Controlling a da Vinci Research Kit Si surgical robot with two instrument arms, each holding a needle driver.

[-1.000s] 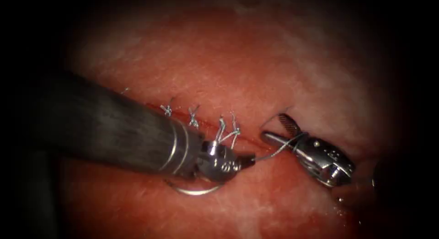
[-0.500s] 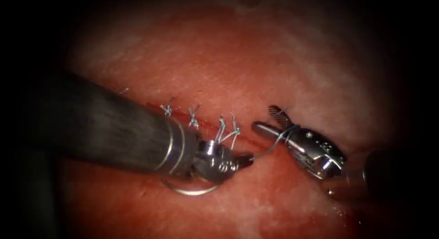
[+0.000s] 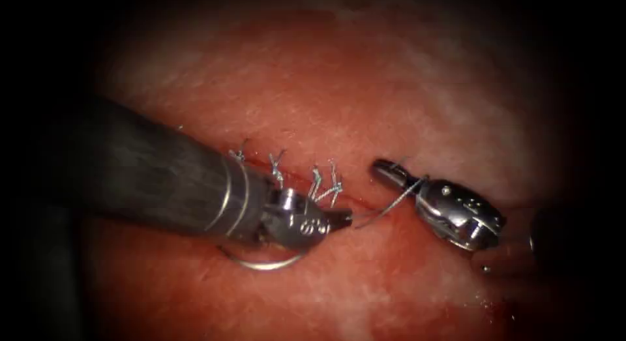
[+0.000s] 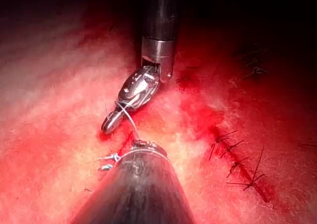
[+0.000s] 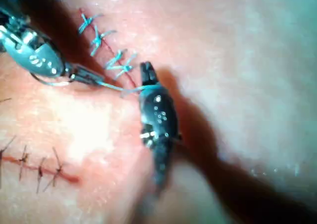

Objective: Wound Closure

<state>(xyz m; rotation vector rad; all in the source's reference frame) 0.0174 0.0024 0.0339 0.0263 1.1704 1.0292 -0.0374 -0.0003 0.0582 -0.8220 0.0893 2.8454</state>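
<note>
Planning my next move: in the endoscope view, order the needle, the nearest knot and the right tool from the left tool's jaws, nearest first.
From the left tool:
1. Nearest knot, just above the jaws, on the cut.
2. Needle, carried below the tool's wrist.
3. Right tool, across to the right, thread wrapped round it.

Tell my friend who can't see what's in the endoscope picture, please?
Two robot tools meet over a stitched cut in pink tissue. The left hand is shut on a thread that wraps around the shut right hand. A curved needle is carried beneath the left tool, and several knotted stitches cross the cut.
</note>
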